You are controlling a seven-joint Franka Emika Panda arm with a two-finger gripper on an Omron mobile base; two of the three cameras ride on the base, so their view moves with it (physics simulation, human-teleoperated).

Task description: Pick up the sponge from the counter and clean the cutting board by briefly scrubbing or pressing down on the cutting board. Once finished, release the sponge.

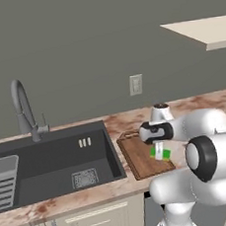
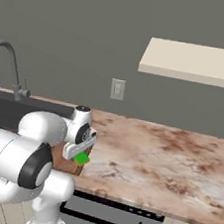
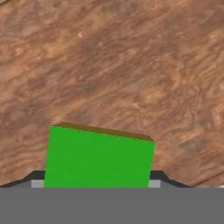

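Hovering over the dark brown wooden cutting board (image 1: 144, 156), the pincer (image 1: 160, 151) grasps the small green-topped sponge (image 3: 98, 157), lifted off the marbled beige bench (image 2: 168, 156). Pickup looks done; scrubbing and letting go apparently remain.

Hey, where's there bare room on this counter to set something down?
The counter lies bare from the cutting board rightward, under the wall shelf. A narrow strip also runs behind the board, below the outlet. It's crowded on the board itself, where the gripper holds the sponge, beside the sink.
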